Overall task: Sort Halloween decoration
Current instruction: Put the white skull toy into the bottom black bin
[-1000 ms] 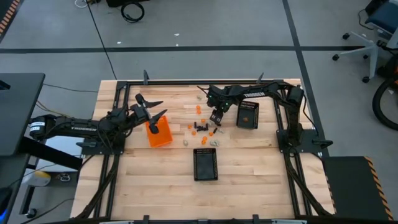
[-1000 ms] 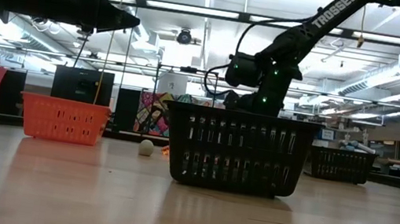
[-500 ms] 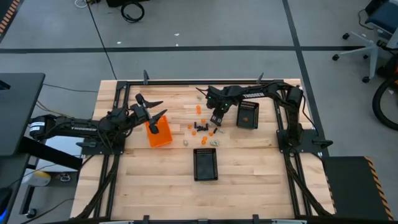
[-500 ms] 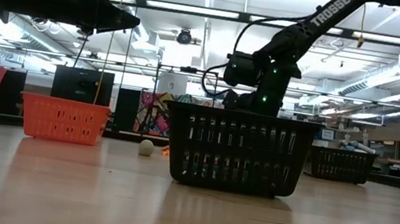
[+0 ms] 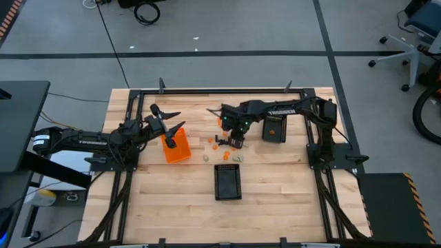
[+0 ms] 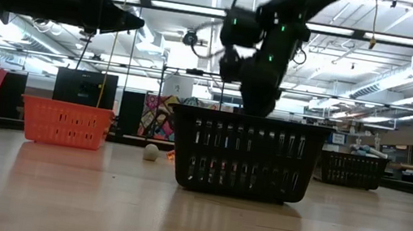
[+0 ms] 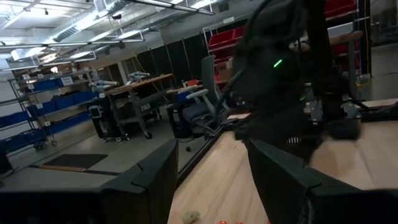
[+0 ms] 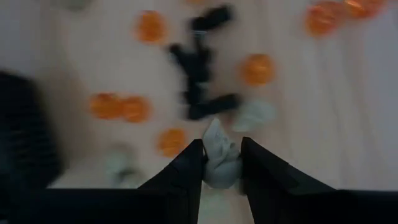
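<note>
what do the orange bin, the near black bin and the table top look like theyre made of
Orange bin: looks like moulded plastic, going by its even bright colour and slotted walls.
Near black bin: dark slotted walls with a thick rim; plastic or coated metal mesh, hard to tell which.
Table top: pale wood in joined strips, like butcher block, with a smooth, faintly glossy finish that picks up soft reflections in the low view.

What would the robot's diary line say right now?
right tool: shut on pale piece, above the toy pile | left tool: open, over orange bin
</note>
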`<move>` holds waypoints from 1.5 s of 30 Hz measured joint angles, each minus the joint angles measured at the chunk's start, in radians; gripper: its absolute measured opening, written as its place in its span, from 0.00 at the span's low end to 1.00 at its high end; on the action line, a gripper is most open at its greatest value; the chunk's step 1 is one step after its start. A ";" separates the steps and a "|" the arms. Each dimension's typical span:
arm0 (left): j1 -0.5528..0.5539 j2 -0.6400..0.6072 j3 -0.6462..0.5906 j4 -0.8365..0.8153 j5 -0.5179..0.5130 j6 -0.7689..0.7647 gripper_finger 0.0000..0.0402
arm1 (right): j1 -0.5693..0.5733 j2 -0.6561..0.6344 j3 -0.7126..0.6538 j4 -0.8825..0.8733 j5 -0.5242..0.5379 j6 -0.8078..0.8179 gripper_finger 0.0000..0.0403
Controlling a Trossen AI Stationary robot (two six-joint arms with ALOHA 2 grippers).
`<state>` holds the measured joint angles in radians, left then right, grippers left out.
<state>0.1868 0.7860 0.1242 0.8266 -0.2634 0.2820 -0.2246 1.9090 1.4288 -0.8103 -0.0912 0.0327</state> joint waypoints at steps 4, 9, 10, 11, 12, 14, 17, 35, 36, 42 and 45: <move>0.000 0.000 0.000 0.003 0.000 0.007 0.51 | 0.087 -0.026 0.009 0.002 -0.001 0.036 0.26; 0.000 0.000 0.000 0.027 0.000 0.018 0.51 | 0.177 -0.065 0.012 0.026 0.000 0.102 0.26; 0.000 0.000 0.000 0.031 0.000 0.017 0.51 | 0.193 -0.065 0.012 0.033 -0.001 0.109 0.26; 0.000 0.000 0.000 0.033 0.000 0.017 0.51 | 0.212 -0.065 0.011 0.037 -0.004 0.116 0.26; 0.000 0.000 0.000 0.032 0.000 0.017 0.51 | 0.231 -0.064 0.011 0.040 -0.006 0.118 0.26; 0.000 0.000 0.000 0.032 0.000 0.006 0.51 | 0.269 -0.055 0.008 0.074 -0.008 0.122 0.26; 0.000 0.000 0.000 0.032 0.000 -0.018 0.51 | 0.316 -0.048 -0.011 0.108 -0.020 0.129 0.26; 0.000 0.000 0.000 0.029 0.000 -0.133 0.51 | 0.410 -0.026 -0.164 0.393 -0.036 0.152 0.26; 0.000 0.000 0.000 0.029 0.000 -0.135 0.51 | 0.413 -0.016 -0.165 0.386 -0.035 0.145 0.26; 0.000 0.002 0.000 0.025 0.000 -0.137 0.51 | 0.413 0.052 -0.164 0.412 -0.036 0.063 0.26; 0.000 0.010 0.001 0.028 0.000 -0.138 0.51 | 0.414 0.071 -0.164 0.412 -0.038 -0.007 0.26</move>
<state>0.1871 0.7960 0.1248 0.8544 -0.2637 0.1444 0.1898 1.9795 1.2644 -0.3981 -0.1294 0.0256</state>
